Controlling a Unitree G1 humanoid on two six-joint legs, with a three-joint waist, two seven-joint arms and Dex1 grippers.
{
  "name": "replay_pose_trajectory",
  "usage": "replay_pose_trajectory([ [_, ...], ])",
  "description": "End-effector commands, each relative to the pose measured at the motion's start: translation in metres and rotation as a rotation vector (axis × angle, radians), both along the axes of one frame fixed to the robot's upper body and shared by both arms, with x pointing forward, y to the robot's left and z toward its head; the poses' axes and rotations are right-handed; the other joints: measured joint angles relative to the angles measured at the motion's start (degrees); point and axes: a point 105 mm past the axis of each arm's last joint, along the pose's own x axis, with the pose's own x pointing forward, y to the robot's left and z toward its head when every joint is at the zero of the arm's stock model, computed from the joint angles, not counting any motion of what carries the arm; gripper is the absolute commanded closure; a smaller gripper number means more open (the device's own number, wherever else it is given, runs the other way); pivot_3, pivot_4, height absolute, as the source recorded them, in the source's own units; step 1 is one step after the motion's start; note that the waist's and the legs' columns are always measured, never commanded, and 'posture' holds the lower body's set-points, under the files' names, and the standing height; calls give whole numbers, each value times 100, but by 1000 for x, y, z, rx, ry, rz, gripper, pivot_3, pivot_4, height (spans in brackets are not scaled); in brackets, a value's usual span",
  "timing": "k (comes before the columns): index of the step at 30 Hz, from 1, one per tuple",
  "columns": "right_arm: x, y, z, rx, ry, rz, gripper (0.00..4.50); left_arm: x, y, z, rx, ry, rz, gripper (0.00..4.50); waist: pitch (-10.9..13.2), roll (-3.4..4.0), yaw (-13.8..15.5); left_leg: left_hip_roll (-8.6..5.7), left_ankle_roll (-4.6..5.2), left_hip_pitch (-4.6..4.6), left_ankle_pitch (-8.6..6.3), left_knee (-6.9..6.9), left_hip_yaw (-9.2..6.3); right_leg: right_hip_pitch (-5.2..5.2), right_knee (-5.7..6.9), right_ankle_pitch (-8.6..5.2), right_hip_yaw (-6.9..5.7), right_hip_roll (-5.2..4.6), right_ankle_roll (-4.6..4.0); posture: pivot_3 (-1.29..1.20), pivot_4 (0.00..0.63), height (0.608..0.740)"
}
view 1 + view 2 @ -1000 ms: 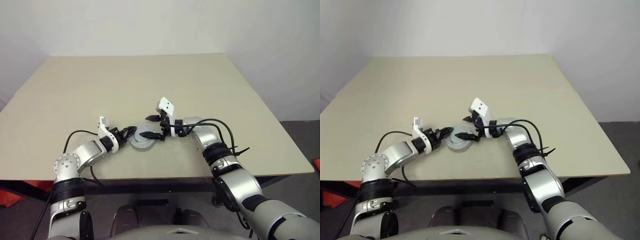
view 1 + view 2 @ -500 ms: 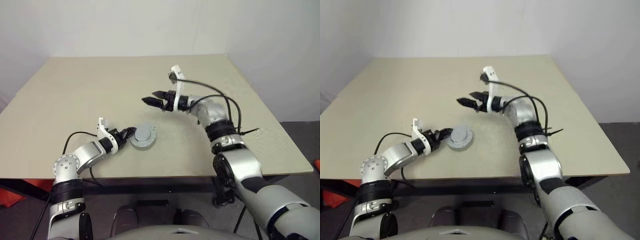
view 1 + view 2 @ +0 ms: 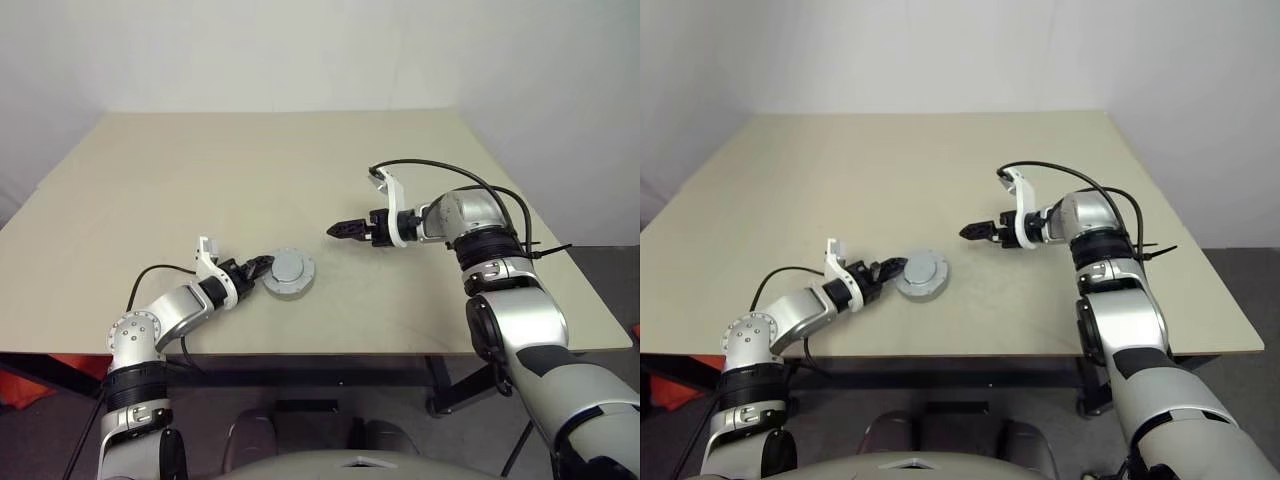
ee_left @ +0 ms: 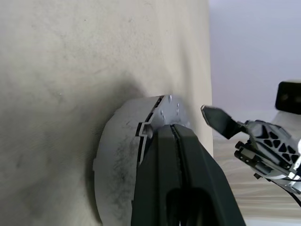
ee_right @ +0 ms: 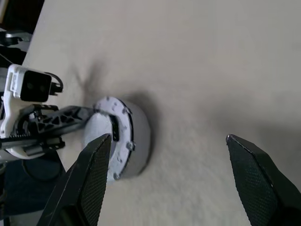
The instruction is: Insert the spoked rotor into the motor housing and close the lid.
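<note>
Your left gripper (image 3: 262,264) has its fingers pressed together, tips touching the near edge of the lid (image 3: 289,271), likely bracing the assembly so it can't slide. The lid sits on the motor housing (image 5: 139,141); no rotor is visible, presumably inside. Your right gripper (image 3: 971,231) hangs wide and empty, well apart, with the housing ahead of its tips

Bright, even light; soft shadows on the table (image 3: 200,180); close end effector fingers blurred in wrist views.
</note>
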Motion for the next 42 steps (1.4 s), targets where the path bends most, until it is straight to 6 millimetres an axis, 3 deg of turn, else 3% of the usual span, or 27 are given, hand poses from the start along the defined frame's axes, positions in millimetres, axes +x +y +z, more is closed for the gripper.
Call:
replay_pose_trajectory([
  [1,-12,8,-2,12,34,52,113,-3,2,-9,33,34,8,4500,0,0,2,0,0,0,0,0,0,0,0,0,0,1,0,0,0,740],
  [8,-37,20,-19,34,131,94,113,-4,3,-9,40,31,15,4500,-2,-1,14,3,-2,5,1,0,-2,5,0,-1,2,5,4,0,0,740],
  [16,-44,43,-27,87,184,81,113,-5,5,-7,57,30,20,4500,-3,-1,1,8,-22,14,13,-7,-3,4,2,-17,3,14,31,0,0,740],
  [24,-42,70,-21,174,200,59,113,-5,8,-8,65,34,30,4500,-3,-1,2,8,-34,19,20,-20,-4,0,3,-13,4,17,24,0,0,740],
  [42,-33,103,5,346,245,11,113,-4,15,-7,90,34,46,4500,-3,-2,-9,7,-42,10,24,-23,-6,-8,5,-1,5,18,4,0,0,740],
])
